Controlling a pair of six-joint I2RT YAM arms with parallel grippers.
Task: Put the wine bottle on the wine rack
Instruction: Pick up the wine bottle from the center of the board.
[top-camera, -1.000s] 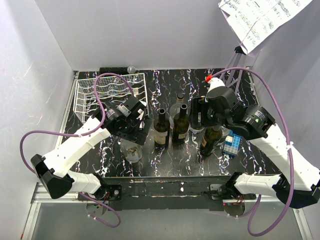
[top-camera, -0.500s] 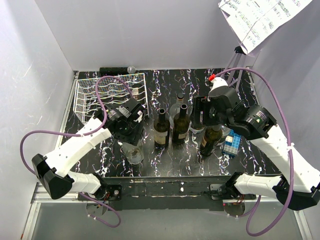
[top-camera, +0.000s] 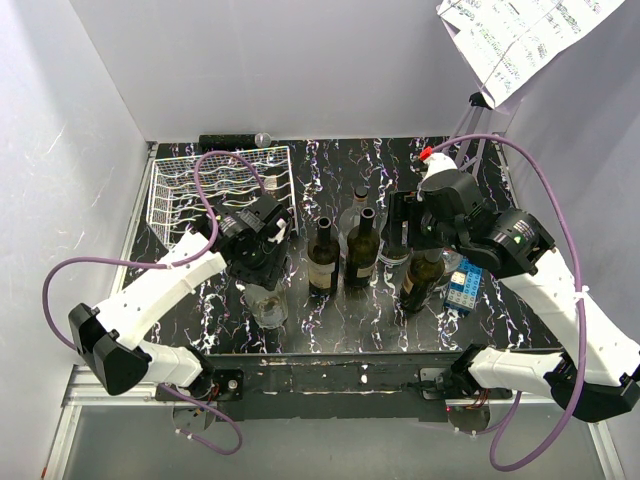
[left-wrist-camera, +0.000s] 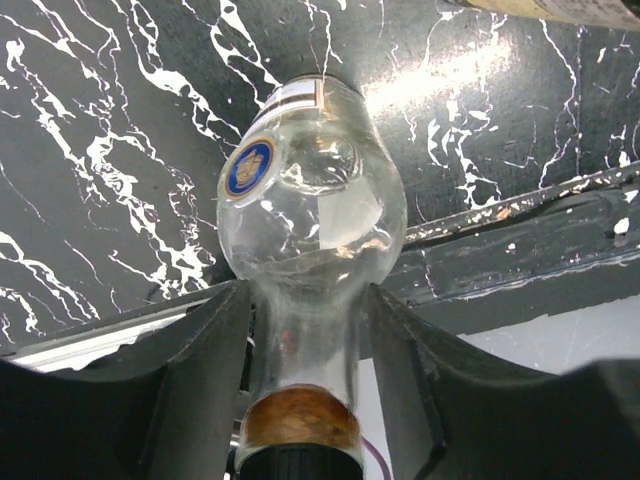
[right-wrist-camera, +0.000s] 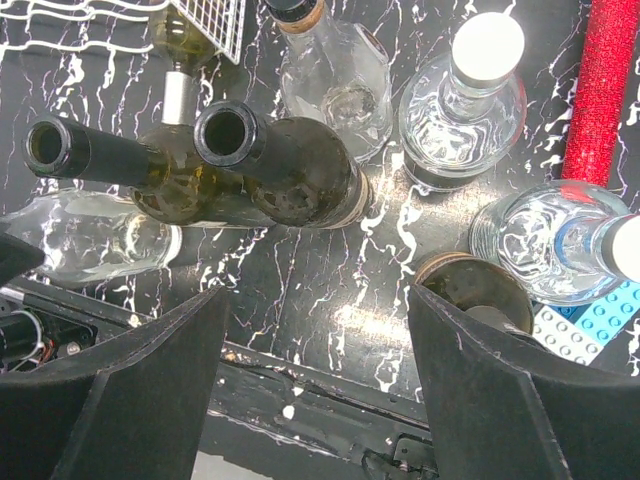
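Observation:
A clear, round-bellied wine bottle (left-wrist-camera: 310, 200) with a blue and gold seal stands on the black marbled table. My left gripper (left-wrist-camera: 310, 300) is shut on its neck just below the cork-coloured collar. From above, the left gripper (top-camera: 262, 262) sits over that bottle (top-camera: 268, 306), a little in front of the white wire wine rack (top-camera: 215, 185) at the back left. My right gripper (right-wrist-camera: 318, 300) hangs open with nothing in it, above the bottles, and shows in the top view (top-camera: 402, 232) too.
Two open dark green bottles (top-camera: 322, 255) (top-camera: 361, 248) stand mid-table, with a third dark bottle (top-camera: 424, 278) to their right. Clear stoppered bottles (right-wrist-camera: 462, 95) (right-wrist-camera: 330, 70), a red glittery tube (right-wrist-camera: 600, 90) and a blue brick block (top-camera: 463, 287) crowd the right side. The table's front edge (top-camera: 340, 358) lies close.
My left gripper has closed onto the clear bottle's neck and now holds it. The left wrist shifted slightly forward. The right gripper stayed open and barely moved.

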